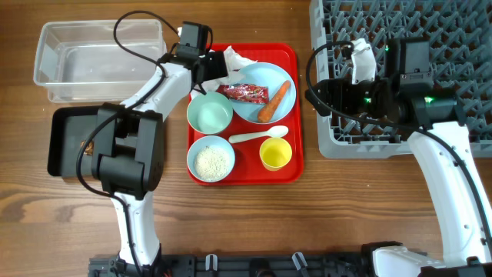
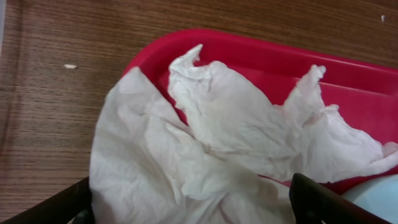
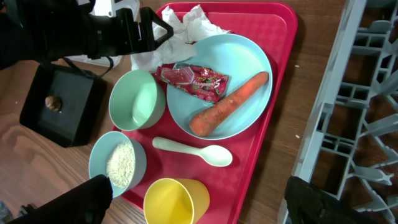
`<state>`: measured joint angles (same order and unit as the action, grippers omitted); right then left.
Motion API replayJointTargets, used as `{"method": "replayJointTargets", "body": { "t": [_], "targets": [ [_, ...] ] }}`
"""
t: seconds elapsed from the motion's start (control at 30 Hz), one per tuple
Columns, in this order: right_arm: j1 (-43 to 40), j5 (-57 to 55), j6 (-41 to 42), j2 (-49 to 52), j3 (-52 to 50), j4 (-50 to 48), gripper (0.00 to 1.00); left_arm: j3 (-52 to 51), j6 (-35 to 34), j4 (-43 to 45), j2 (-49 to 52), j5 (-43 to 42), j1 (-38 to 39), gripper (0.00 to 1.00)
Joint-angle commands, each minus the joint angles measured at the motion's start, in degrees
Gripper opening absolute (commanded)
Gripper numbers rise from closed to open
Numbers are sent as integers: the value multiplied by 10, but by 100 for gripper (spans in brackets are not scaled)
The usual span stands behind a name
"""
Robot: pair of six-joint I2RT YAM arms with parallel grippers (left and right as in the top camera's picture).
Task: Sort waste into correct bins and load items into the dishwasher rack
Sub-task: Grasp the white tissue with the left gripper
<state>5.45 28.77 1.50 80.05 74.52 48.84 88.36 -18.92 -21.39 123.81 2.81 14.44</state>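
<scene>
Crumpled white tissue [image 1: 234, 60] lies unsorted at the flat red tray's [image 1: 247, 165] far-left corner overhead; the clear plastic tub [image 1: 54, 73] left of it and the grey pegged rack [image 1: 461, 46] right of it look empty. Left wrist: the left gripper [image 2: 189, 202] straddles the tissue, jaws wide. Right wrist: the right gripper [image 3: 199, 190] gapes empty; the black tray [image 3: 74, 121] left of the red one holds only a small brown lump [image 3: 53, 102].

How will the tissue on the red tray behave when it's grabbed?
Likely floppy and very light: the tissue lies in soft crumpled folds, overhanging the tray rim. It should squash between jaws rather than slip. Loose corners may trail on lifting.
</scene>
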Motion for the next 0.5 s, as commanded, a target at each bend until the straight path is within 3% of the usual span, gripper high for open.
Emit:
{"method": "replayJointTargets", "body": {
  "t": [0.0,0.13,0.23,0.37,0.47],
  "targets": [
    [2,-9,3,4,12,0,93,12,22,3,5,9,17,94],
    [2,-9,2,4,12,2,92,12,22,20,32,9,28,91],
    [2,-9,2,4,12,5,92,12,22,24,37,14,30,80],
    [2,-10,2,4,12,12,92,12,22,32,38,14,29,61],
    [2,-10,2,4,12,14,92,12,22,32,39,14,28,40]
  ]
}}
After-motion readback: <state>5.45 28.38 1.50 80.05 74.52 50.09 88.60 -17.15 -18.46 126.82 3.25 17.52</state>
